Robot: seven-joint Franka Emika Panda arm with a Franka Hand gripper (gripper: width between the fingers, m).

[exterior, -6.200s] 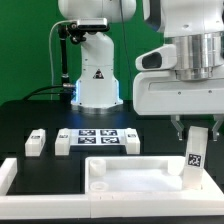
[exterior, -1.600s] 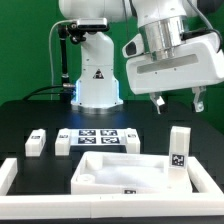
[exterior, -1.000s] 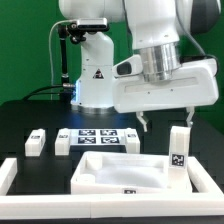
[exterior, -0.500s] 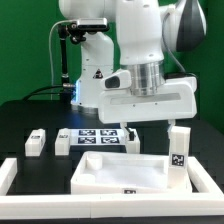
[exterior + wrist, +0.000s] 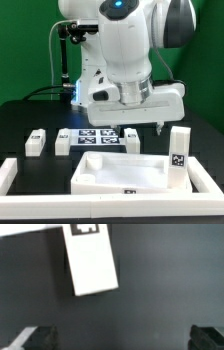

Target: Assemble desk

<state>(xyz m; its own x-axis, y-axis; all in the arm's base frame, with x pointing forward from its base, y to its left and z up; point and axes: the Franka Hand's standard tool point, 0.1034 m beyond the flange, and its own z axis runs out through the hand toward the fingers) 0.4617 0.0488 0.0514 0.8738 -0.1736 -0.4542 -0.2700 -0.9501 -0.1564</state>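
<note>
Gripper, fingers apart and empty, hangs near 1 leg beside the marker board; tabletop lies in front.

White glossy arm; black joint band; blue light on top; dark jaws.

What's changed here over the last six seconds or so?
The arm let go of the upright leg at the tabletop's end on the exterior view's right, rose, then swung toward that view's left. Its open fingers now hang near the loose leg beside the marker board. The two far-left legs and the board stayed put.
</note>
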